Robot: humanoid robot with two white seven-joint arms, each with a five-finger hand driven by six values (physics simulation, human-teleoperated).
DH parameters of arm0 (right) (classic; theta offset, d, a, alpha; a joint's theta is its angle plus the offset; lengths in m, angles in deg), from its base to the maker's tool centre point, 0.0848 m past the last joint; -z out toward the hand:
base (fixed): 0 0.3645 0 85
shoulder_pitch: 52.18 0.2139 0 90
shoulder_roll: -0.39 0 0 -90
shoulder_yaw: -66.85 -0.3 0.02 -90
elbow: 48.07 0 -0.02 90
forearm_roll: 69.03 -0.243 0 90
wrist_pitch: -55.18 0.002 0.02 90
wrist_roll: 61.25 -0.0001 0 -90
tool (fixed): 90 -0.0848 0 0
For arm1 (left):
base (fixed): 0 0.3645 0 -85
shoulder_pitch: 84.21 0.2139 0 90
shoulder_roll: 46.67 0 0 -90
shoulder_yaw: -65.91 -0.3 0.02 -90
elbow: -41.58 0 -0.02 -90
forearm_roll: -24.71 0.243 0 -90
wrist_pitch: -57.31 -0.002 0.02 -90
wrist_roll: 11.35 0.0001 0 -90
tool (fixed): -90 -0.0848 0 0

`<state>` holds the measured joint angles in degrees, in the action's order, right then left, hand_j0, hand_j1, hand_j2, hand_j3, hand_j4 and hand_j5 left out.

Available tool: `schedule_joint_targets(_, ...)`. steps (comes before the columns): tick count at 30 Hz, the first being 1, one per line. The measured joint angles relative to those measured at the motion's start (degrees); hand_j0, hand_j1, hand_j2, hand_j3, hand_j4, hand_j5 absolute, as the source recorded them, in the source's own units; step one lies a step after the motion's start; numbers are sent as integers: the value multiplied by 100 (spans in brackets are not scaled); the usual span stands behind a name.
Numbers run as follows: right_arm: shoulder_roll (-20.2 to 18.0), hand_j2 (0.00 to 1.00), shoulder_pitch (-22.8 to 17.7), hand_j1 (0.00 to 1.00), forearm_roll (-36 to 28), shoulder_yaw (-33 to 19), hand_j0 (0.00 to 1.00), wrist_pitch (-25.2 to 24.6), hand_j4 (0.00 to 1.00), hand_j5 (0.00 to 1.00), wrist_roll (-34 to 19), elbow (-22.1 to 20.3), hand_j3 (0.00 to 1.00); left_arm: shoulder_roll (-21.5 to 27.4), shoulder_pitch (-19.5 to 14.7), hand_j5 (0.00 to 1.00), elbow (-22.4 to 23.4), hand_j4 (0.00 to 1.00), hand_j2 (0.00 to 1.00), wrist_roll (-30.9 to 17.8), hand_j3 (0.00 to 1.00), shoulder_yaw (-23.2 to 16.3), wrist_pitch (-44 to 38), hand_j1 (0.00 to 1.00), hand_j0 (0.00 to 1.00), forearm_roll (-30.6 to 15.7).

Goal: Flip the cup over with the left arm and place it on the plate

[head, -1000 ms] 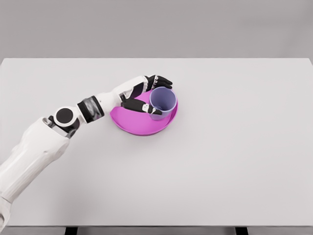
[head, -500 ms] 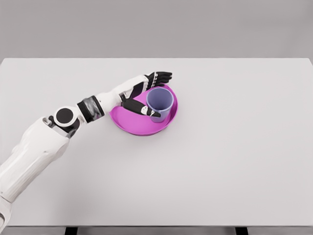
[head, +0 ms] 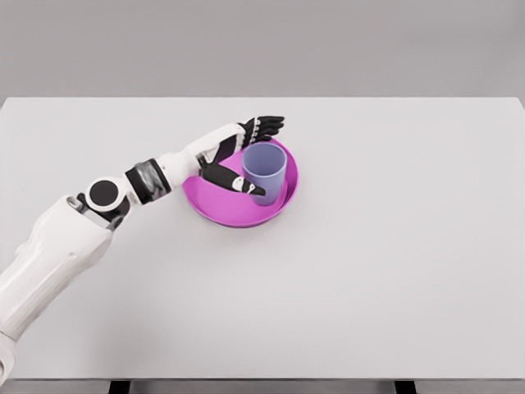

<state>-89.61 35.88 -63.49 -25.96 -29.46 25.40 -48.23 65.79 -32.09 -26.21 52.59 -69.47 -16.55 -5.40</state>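
Head view shows the left hand (head: 239,156) now spread apart, fingers pulled clear of the cup (head: 264,171) they gripped a second ago. Beyond it, that cup stands upright, mouth up, on the magenta plate (head: 215,205); placement looks finished.

The left arm comes in from the lower left corner and reaches up and to the right across the picture. Its thick white upper part runs to a round black and white joint, then a grey banded cuff, then a slimmer white forearm. The left hand (head: 239,154) has black fingers (head: 267,125) held straight and spread, pointing to the right, while the thumb (head: 235,181) stretches out lower down, well apart from them. The hand grips nothing. The right arm does not show.
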Motion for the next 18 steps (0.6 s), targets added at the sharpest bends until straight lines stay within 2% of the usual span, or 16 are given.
schedule_joint_targets(11, 0, 100, 0, 100, 0, 0, 100, 0, 100, 100, 0, -1, 100, 24, 35, 100, 190, 100, 100, 12, 100, 125, -23, 100, 100, 18)
schedule_joint_targets(18, 0, 100, 0, 100, 0, -2, 100, 0, 100, 100, 0, 0, 100, 555, 61, 100, 219, 100, 100, 13, 100, 165, 3, 100, 100, 80)
